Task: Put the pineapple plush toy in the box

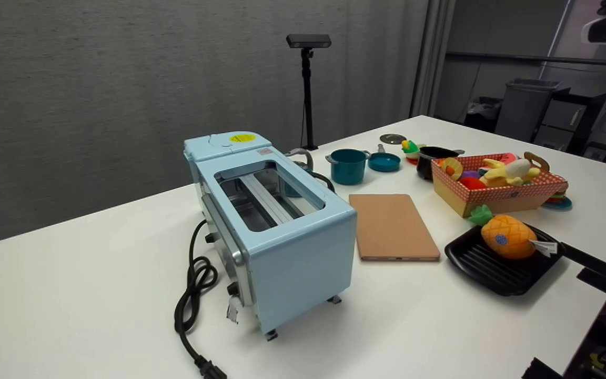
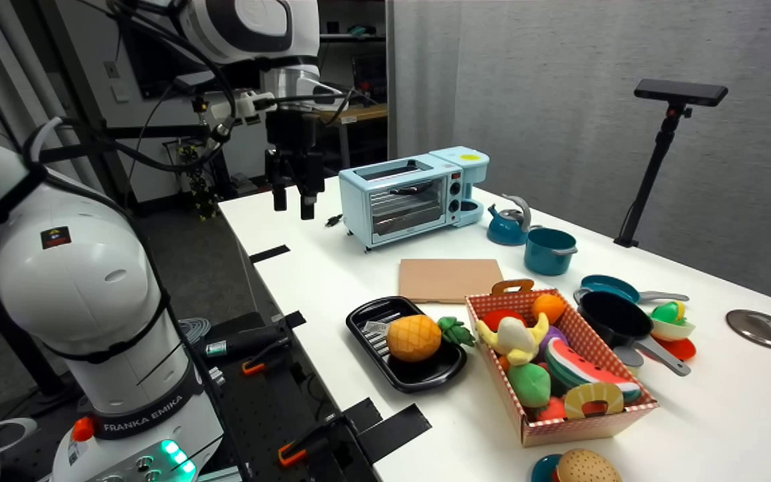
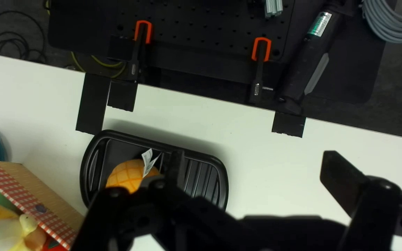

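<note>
The pineapple plush toy (image 1: 508, 238) (image 2: 413, 338) has an orange body, green leaves and a white tag. It lies on its side in the black pan (image 1: 484, 275) (image 2: 419, 384). Its leaf end points toward the box (image 1: 518, 203) (image 2: 583, 432), which has tan walls and a red checked lining and is full of toy foods. My gripper (image 2: 294, 202) is open and empty, raised above the table's near edge, away from the toy. In the wrist view my gripper (image 3: 253, 164) has one finger over the pan; the toy (image 3: 126, 173) is partly hidden by it. My gripper is out of view in an exterior view.
A light blue toaster oven (image 1: 303, 273) (image 2: 402, 201) stands beyond the flat brown board (image 1: 395, 226) (image 2: 449, 280). A teal pot (image 2: 549, 252), a kettle (image 2: 507, 226) and a black pot (image 2: 616, 325) stand behind the box. A toy burger (image 2: 586, 467) is near the box.
</note>
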Robot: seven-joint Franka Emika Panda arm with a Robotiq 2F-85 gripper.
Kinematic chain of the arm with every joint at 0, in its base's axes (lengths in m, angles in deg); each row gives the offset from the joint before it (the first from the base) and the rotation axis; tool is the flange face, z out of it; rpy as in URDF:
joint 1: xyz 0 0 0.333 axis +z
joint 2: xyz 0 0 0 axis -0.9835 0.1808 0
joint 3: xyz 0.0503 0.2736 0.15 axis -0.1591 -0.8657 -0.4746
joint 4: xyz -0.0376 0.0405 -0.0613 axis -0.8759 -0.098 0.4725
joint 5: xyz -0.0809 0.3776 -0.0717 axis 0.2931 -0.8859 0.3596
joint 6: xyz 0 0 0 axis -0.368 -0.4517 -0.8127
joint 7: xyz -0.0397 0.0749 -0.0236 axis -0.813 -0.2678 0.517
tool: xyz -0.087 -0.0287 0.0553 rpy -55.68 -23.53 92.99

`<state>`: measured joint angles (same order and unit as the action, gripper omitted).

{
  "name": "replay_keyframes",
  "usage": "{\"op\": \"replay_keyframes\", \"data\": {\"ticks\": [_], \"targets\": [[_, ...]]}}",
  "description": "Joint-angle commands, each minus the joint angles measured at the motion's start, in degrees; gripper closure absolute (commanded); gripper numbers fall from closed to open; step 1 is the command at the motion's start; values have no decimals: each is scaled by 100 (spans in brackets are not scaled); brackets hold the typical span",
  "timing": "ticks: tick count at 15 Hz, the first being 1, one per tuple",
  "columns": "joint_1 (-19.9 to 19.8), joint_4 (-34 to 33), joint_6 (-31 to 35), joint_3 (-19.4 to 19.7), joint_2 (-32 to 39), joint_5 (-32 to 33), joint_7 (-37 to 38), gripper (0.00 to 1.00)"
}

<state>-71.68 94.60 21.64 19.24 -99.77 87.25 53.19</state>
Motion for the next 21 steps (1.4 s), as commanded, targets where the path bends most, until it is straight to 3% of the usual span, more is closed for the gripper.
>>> {"op": "replay_keyframes", "data": {"ticks": [1, 7, 15, 21], "targets": [[124, 4, 187, -27, 214, 3, 112, 0], [121, 125, 479, -32, 374, 113, 95, 0], [172, 573, 1384, -117, 593, 101, 156, 0], [0, 647, 1895, 65, 900, 177, 85, 0]]}}
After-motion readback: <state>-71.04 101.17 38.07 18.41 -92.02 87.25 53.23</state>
